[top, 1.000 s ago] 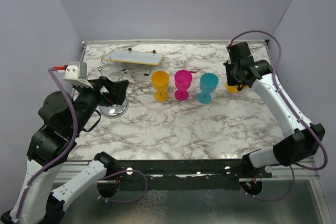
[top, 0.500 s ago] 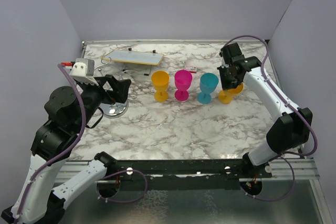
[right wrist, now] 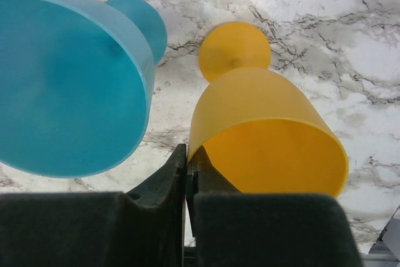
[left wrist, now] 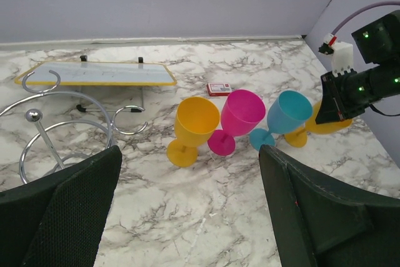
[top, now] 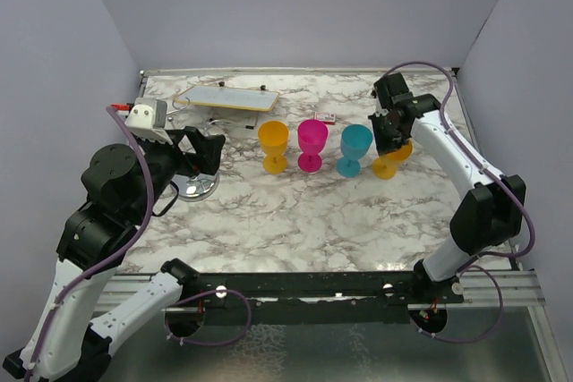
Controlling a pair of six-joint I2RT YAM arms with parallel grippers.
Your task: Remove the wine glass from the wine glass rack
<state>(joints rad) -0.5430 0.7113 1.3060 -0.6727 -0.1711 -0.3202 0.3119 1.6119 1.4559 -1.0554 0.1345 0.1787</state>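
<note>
The chrome wine glass rack (top: 195, 187) stands at the left, with no glass on its wire arms (left wrist: 34, 115). My right gripper (top: 390, 136) is shut on the rim of an orange wine glass (top: 388, 165), with one finger inside the bowl (right wrist: 262, 123) and one outside. It holds the glass tilted, low over the table, just right of the blue glass (top: 355, 148). I cannot tell whether its foot touches the table. My left gripper (top: 208, 151) is open and empty over the rack, facing the glasses (left wrist: 187, 173).
A yellow-orange glass (top: 273, 143), a magenta glass (top: 312, 143) and the blue glass (right wrist: 69, 85) stand in a row mid-table. A flat yellow-rimmed board (top: 226, 97) lies at the back left. A small red-and-white card (top: 328, 117) lies behind the magenta glass.
My right gripper has carried the orange glass left and down, close beside the blue glass. My left arm has barely moved, its gripper still open.
</note>
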